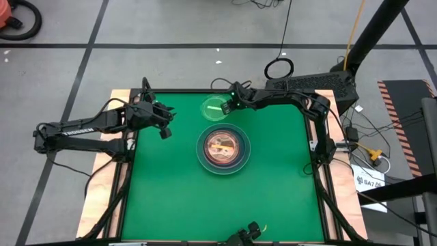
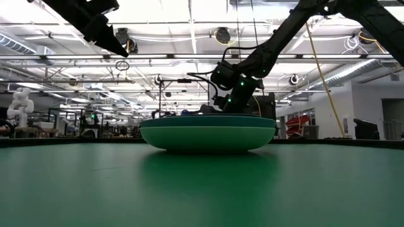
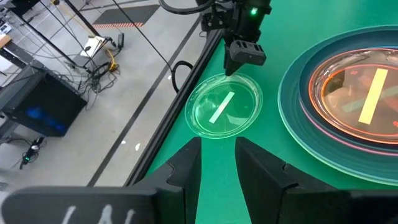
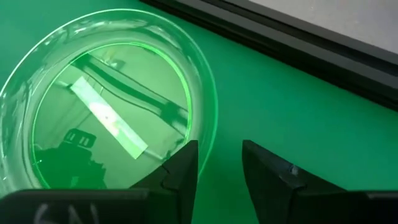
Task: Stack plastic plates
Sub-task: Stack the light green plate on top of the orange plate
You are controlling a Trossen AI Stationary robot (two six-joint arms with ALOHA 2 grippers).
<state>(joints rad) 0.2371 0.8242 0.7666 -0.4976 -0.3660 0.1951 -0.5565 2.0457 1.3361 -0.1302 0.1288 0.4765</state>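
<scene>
Plates are the job, and most already sit in one pile. At the left, the left gripper (image 1: pixel 164 123) hangs over the green table (image 1: pixel 164 198) near its far left edge, jaws slightly apart and holding nothing, well clear of the plates. In the middle stands the stack of plates (image 1: pixel 223 149), wide teal and pale ones at the bottom with a small amber plate (image 1: pixel 222 147) on top, its light stick mark showing. Just behind the stack, close to the table's far edge, lies the small green plate (image 1: pixel 216 109), flat on the cloth and apart from the pile. At its right rim is the right gripper (image 1: pixel 226 106), low and reaching in from the right, jaws a little apart with one finger (image 4: pixel 180 167) at the rim; it does not seem to have hold of the plate yet.

Risk, as I judge it: the rim is thin and slick, so a shallow pinch could flick the plate away or push it off the far edge. A tilted carry could also knock the amber plate askew.
</scene>
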